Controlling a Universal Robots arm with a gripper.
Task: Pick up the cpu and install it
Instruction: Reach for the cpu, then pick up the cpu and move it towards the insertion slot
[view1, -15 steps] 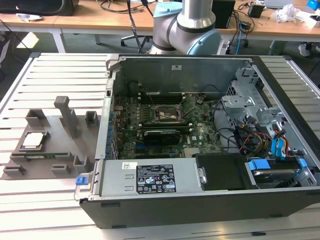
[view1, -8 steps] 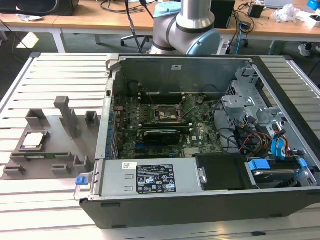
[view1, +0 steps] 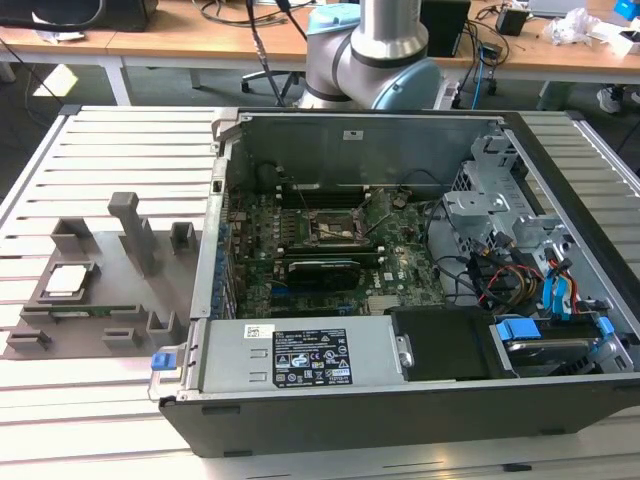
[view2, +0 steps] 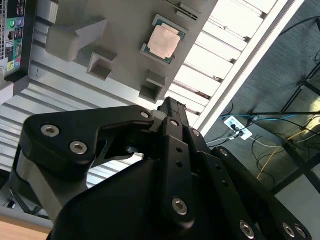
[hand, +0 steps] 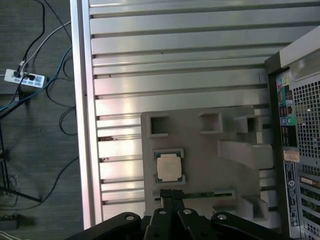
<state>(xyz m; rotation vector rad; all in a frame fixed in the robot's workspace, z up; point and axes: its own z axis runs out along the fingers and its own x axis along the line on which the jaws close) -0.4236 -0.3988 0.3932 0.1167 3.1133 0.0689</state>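
Note:
The cpu (view1: 65, 280) lies flat in a recess of a grey fixture plate (view1: 100, 315) on the slatted table, at the exterior view's left of the open computer case. Its silvery top faces up in both wrist views (hand: 169, 167) (view2: 165, 41). My gripper (hand: 170, 192) (view2: 170, 103) hangs well above the fixture, a little to one side of the cpu. Its two black fingers lie together, shut on nothing. The black-framed socket (view1: 335, 228) sits in the middle of the motherboard inside the case.
The case's metal walls (view1: 360, 140) rise around the motherboard. A long black expansion card (view1: 320, 270) lies just in front of the socket. Drive cages and cables (view1: 520, 260) fill the exterior view's right. Grey posts (view1: 130, 230) stand on the fixture near the cpu.

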